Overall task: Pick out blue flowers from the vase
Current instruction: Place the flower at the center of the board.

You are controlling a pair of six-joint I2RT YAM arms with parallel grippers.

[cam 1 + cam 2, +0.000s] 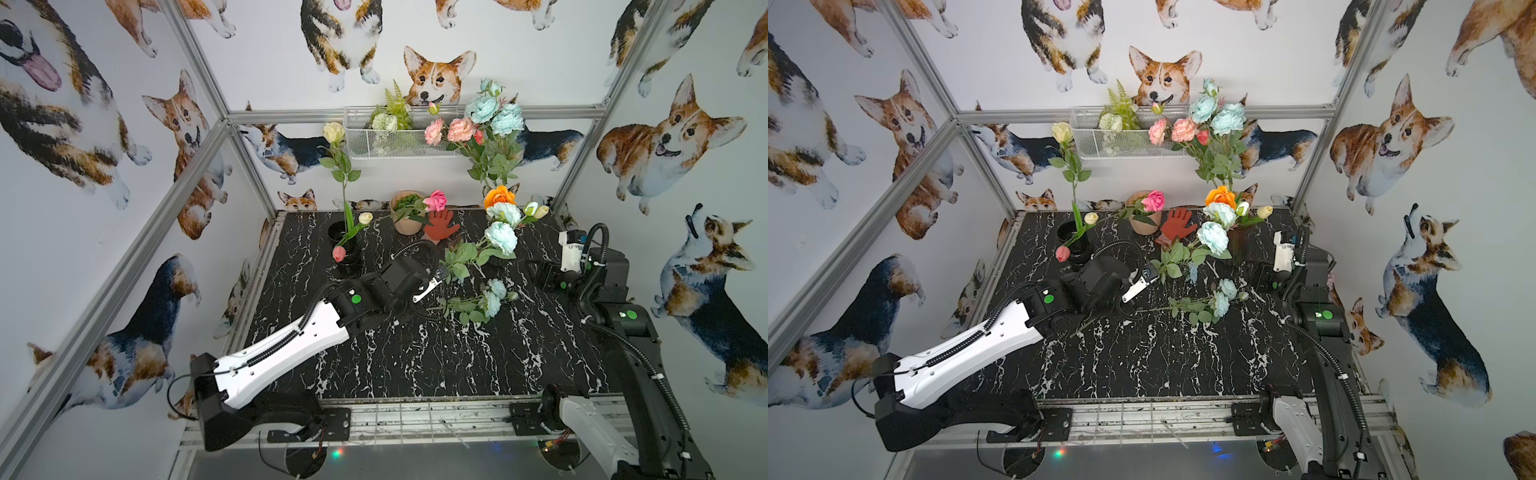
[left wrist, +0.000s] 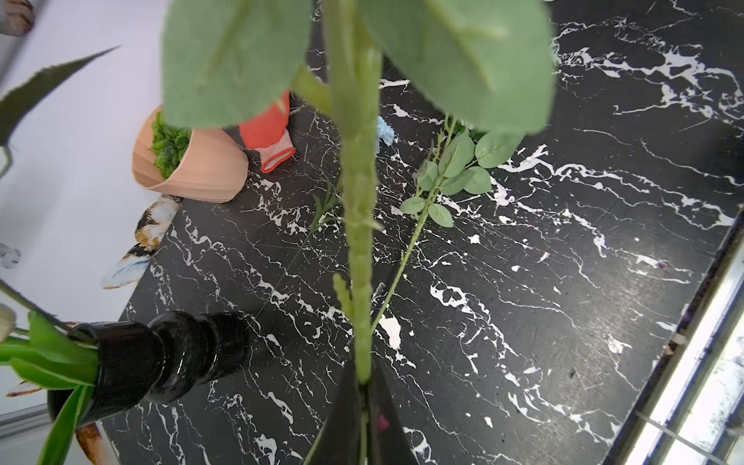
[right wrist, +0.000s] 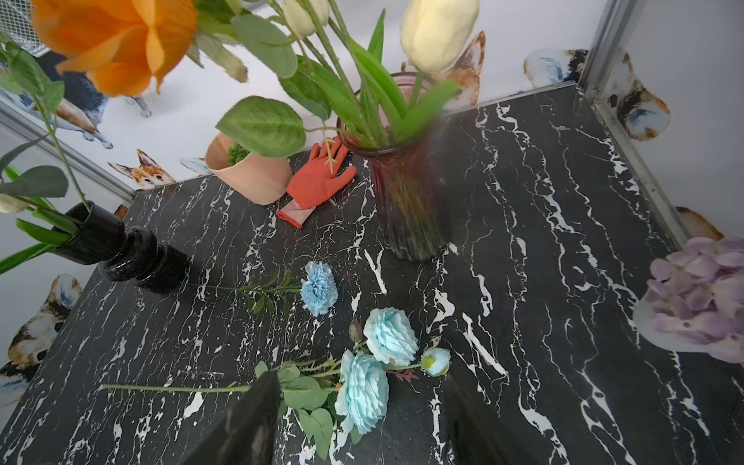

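- Extracting a blue flower spray point(image 1: 500, 237) is the step in hand. The left fingers point(image 2: 342, 422) are clamped on its stem point(image 2: 358, 241) and hold it tilted above the bench point(image 3: 563, 241), clear of the vase point(image 3: 406, 209).
- Right fingers point(image 3: 257, 410) stand wide apart and hold nothing.
- A second blue spray point(image 3: 362, 386) and a small blue bloom point(image 3: 319, 288) lie on the bench.
- Next move, as judged: lower the held spray beside these and release it. The tall blue blooms point(image 1: 494, 116) at the back appear not yet removed.
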